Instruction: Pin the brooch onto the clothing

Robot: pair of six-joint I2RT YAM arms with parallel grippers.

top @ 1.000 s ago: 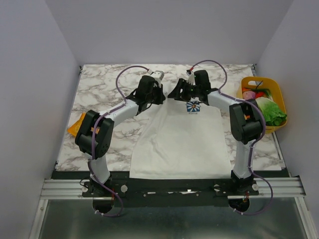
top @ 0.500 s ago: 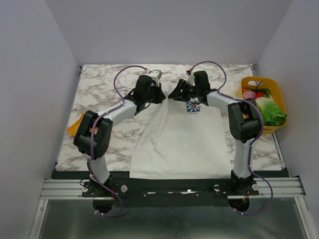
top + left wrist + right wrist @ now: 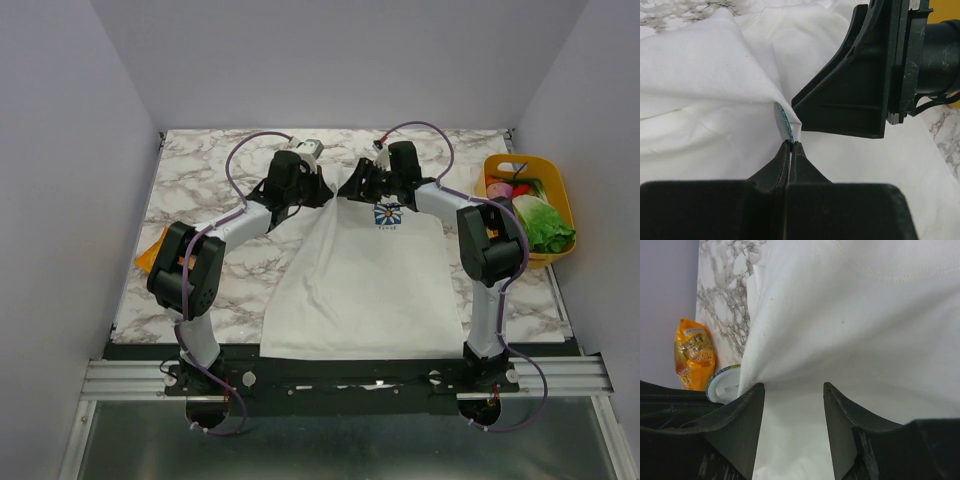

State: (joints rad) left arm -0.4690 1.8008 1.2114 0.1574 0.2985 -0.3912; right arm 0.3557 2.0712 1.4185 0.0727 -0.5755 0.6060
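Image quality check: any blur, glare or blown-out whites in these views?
Top external: even light, sharp, no glare. Left wrist: T-shirt near blown out, left gripper a black silhouette, brooch edge fairly sharp. Right wrist: right gripper dark, soft-edged.

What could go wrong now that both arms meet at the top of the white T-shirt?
1. The left end effector is shut on just the bottom edge of the brooch, with a fold of the T-shirt draped against it. The thin disc might slip or twist free.
2. The right end effector stands open astride the fabric, very close to the left one. Closing there could bunch the cloth or knock the brooch.
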